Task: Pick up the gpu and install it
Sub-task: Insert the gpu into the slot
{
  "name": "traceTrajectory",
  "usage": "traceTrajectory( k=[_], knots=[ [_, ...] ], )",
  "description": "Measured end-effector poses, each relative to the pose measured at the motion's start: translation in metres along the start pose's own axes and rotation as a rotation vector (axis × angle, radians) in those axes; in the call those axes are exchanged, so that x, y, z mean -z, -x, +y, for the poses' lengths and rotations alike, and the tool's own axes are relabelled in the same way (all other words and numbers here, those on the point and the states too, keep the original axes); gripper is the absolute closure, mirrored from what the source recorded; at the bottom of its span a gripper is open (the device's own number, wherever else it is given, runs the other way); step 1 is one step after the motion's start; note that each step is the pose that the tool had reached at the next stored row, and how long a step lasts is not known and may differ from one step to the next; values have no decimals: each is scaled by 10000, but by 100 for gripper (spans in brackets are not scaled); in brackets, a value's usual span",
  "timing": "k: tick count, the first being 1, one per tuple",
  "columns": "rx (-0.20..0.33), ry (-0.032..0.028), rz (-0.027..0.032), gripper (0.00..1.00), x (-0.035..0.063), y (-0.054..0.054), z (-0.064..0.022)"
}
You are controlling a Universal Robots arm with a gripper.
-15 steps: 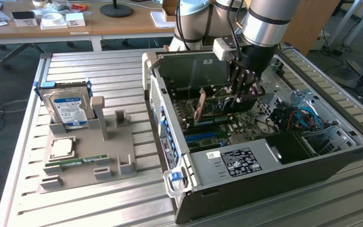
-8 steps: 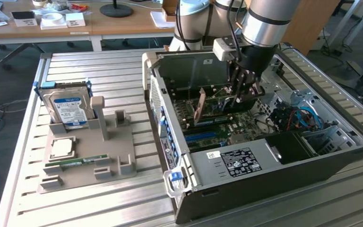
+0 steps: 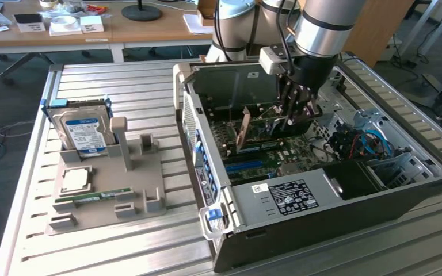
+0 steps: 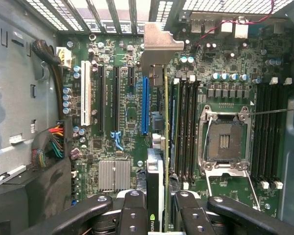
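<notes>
From my station, the bench (image 3: 129, 86) carries the open computer case (image 3: 405, 190), and the arm reaches down into it. The motherboard (image 4: 127, 132) lies beneath the end effector (image 4: 159, 208), which is clamped on the gpu (image 4: 165, 147), with a black finger (image 4: 132, 213) against each face. The card stands on edge. Its long axis runs straight away from the end effector toward the case's slotted rear wall, with its metal bracket (image 4: 158, 46) at the far end. The wrist view shows it as a thin line just beside the blue slot (image 4: 145, 105), between that and the black memory slots (image 4: 183, 127); I cannot tell whether it touches the board. The exterior view shows its tan face tilted. Well off toward the exterior view's left sits a grey tray (image 3: 140, 172) with a hard drive (image 3: 83, 132).
</notes>
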State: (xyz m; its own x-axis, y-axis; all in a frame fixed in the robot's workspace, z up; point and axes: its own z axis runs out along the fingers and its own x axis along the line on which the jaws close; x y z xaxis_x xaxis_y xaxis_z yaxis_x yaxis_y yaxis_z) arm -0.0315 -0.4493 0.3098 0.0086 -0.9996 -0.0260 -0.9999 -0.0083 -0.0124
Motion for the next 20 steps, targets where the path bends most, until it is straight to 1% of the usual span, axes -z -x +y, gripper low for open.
traceTrajectory(
  k=[11, 20],
  knots=[
    [18, -9, -2, 73, -58, -4, 31],
    [119, -75, -6, 73, -123, -16, 131]
  ],
)
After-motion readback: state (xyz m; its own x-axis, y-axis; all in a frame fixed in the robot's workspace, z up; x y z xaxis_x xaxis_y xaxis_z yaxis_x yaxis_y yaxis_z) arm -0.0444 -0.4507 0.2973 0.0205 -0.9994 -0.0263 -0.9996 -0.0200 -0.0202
